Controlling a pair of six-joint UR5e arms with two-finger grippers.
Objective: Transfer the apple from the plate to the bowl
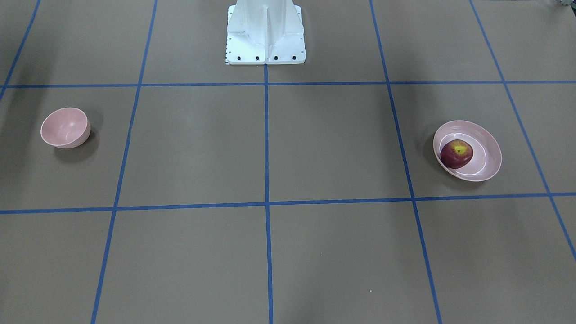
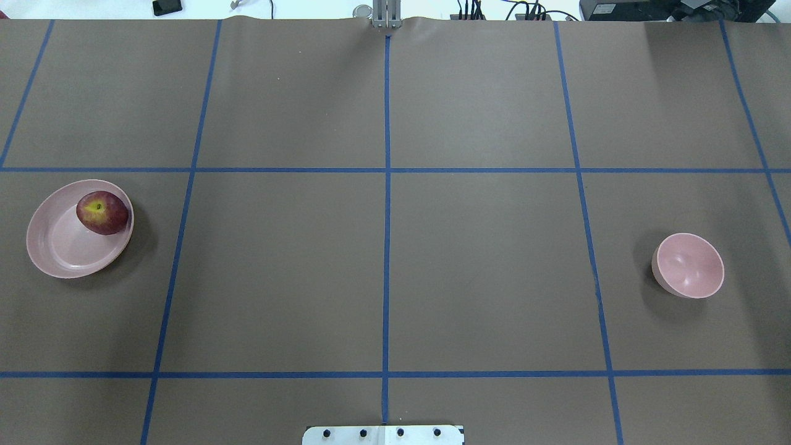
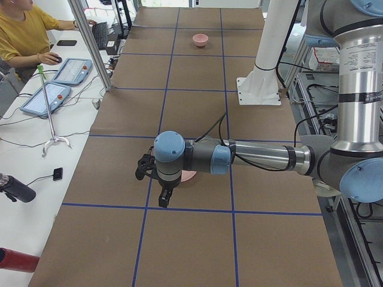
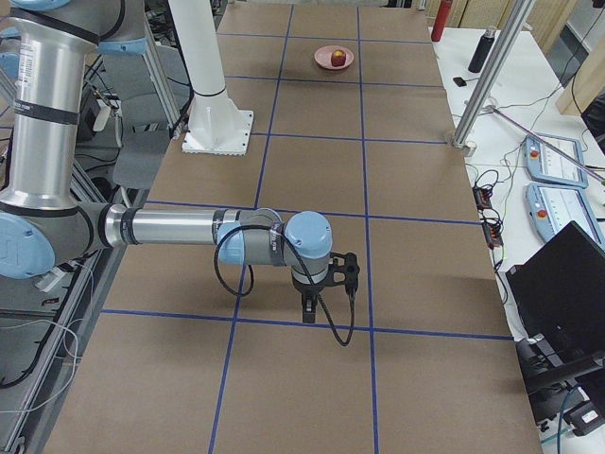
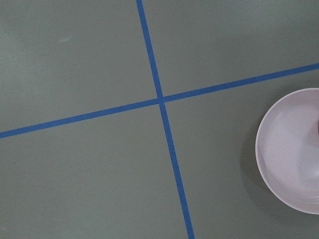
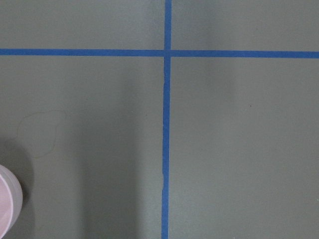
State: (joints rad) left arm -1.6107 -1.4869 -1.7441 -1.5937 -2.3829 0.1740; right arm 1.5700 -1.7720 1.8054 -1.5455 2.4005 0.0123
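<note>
The dark-red apple with a yellow stem patch lies in the wide pale-pink plate on the table's left side; both also show in the front view, the apple on the plate. The small deep pink bowl stands empty on the right side. My left gripper hangs above the table beside the plate. My right gripper hangs above the right side. Both show only in the side views, so I cannot tell whether they are open or shut. The left wrist view catches the plate's rim.
The brown table is marked with blue tape lines. The white robot base stands at the robot's edge. An operator sits at a side desk with control tablets. The bowl's edge shows in the right wrist view.
</note>
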